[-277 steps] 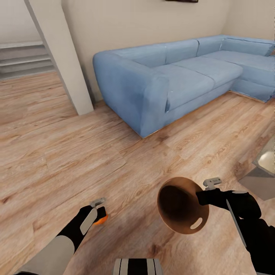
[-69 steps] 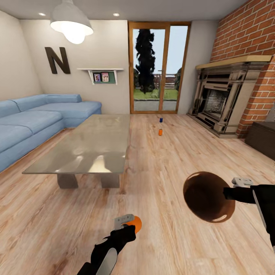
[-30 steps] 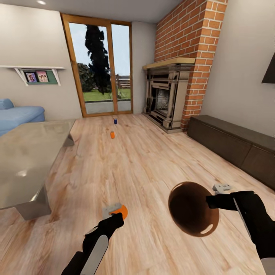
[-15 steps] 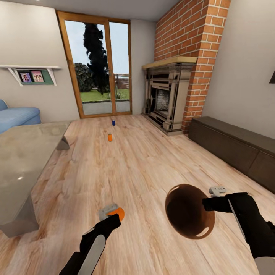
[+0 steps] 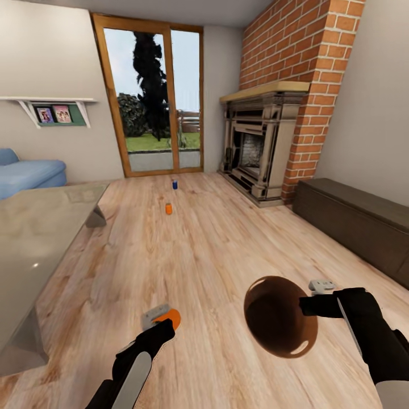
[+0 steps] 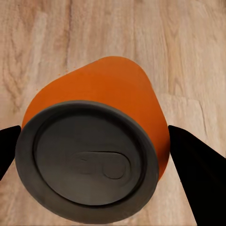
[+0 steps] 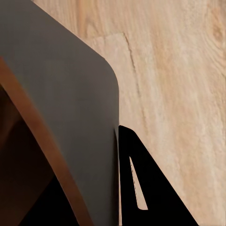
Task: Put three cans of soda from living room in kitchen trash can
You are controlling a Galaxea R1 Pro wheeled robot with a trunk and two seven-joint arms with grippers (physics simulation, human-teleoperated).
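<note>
Head view: I am in the living room, facing the glass doors. My left tool (image 5: 161, 318) pinches an orange can (image 5: 170, 318); my right tool (image 5: 309, 301) grips the rim of the bin (image 5: 279, 324). A second orange can (image 5: 168, 209) and a blue can (image 5: 175, 184) stand on the floor ahead, well apart from me. Judgement: collection stage; next I drive toward them.

Left wrist view: can (image 6: 94, 146) clamped between the fingers, no writing legible.

Right wrist view: bin wall (image 7: 70, 117) pinched; no label.
</note>
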